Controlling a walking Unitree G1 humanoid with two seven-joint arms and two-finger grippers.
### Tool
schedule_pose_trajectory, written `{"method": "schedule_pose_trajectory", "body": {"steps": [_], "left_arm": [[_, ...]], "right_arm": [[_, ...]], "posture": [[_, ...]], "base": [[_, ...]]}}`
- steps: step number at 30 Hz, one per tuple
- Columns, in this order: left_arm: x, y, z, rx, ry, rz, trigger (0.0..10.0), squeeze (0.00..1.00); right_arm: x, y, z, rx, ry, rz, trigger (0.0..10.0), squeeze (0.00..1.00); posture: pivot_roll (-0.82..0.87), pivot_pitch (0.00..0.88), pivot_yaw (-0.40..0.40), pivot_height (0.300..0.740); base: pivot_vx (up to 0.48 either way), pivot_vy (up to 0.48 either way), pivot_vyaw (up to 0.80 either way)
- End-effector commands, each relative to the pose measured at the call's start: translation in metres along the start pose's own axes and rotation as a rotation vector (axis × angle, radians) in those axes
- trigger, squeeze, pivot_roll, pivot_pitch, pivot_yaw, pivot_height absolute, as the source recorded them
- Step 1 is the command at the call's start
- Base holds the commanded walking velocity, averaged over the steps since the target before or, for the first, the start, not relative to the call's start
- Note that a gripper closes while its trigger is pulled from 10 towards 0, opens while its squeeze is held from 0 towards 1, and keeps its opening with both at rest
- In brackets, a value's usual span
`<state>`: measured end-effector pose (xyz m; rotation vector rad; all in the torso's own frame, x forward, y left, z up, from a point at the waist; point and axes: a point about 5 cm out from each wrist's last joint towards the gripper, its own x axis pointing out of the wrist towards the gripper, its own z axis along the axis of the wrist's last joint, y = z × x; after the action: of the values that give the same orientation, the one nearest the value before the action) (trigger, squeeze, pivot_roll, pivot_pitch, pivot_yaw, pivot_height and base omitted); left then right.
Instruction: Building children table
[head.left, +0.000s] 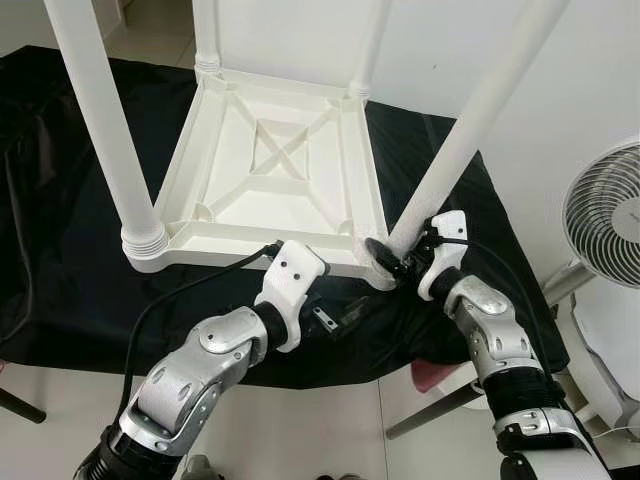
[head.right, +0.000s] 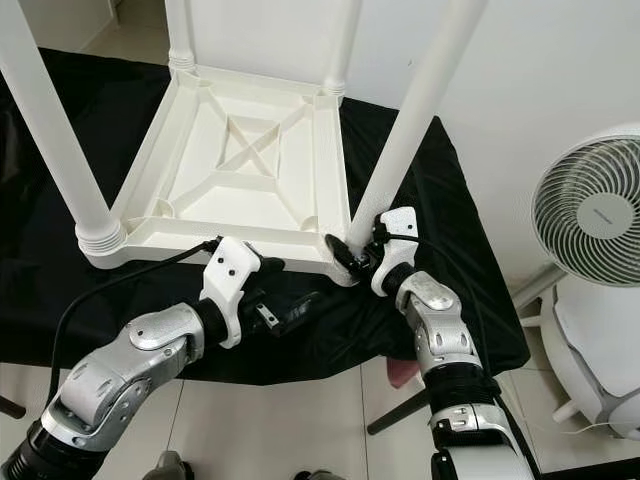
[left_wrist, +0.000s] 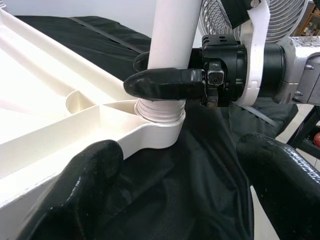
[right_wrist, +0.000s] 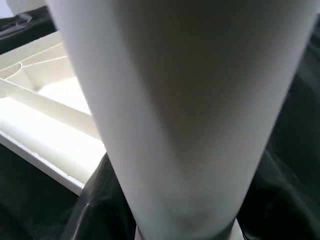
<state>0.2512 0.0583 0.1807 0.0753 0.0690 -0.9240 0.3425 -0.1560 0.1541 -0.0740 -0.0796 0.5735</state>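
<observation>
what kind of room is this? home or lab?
Probably a home room, though that's a guess. Pale tiled floor, plain white wall, and a white pedestal fan to the robot's right. The upside-down white children's table lies on a black cloth while the right gripper clamps its near-right leg.

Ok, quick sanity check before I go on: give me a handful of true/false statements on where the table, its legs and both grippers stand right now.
1. The white table lies upside down on a black cloth. True.
2. The right gripper is closed round the base of the near right leg. True.
3. The left gripper grips the near left leg. False: it is open, empty, beside the table's near edge.
4. Only two legs stand in their sockets. False: four legs stand up from the corners.
5. A fan stands to the robot's right. True.
</observation>
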Motion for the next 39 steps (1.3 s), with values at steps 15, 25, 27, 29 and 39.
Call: {"method": "schedule_pose_trajectory", "body": {"steps": [15, 25, 27, 29, 39], "left_arm": [[0.0, -0.004, -0.001, 0.003, 0.015, -0.062, 10.0, 0.0], [0.001, -0.004, -0.001, 0.004, 0.012, -0.057, 10.0, 0.0], [0.001, -0.004, 0.0, 0.002, 0.009, -0.054, 10.0, 0.0], [0.002, -0.004, 0.0, 0.001, 0.007, -0.052, 10.0, 0.0], [0.003, -0.004, 0.0, 0.004, 0.003, -0.051, 10.0, 0.0]], "right_arm": [[-0.003, 0.008, -0.009, 0.101, 0.013, -0.359, 0.0, 0.0], [0.001, 0.03, -0.013, 0.119, 0.037, -0.639, 0.0, 0.0], [0.003, 0.035, -0.015, 0.136, 0.058, -0.673, 0.0, 0.0], [0.005, 0.039, -0.016, 0.148, 0.072, -0.69, 0.0, 0.0], [0.009, 0.039, -0.012, 0.13, 0.06, -0.615, 10.0, 1.0]], "posture": [[0.1, 0.129, -0.105, 0.74], [0.1, 0.117, -0.116, 0.74], [0.11, 0.114, -0.122, 0.74], [0.11, 0.111, -0.124, 0.74], [0.11, 0.096, -0.13, 0.74]], "base": [[0.0, 0.0, 0.0], [0.0, 0.0, 0.0], [0.0, 0.0, 0.0], [0.0, 0.0, 0.0], [0.0, 0.0, 0.0]]}}
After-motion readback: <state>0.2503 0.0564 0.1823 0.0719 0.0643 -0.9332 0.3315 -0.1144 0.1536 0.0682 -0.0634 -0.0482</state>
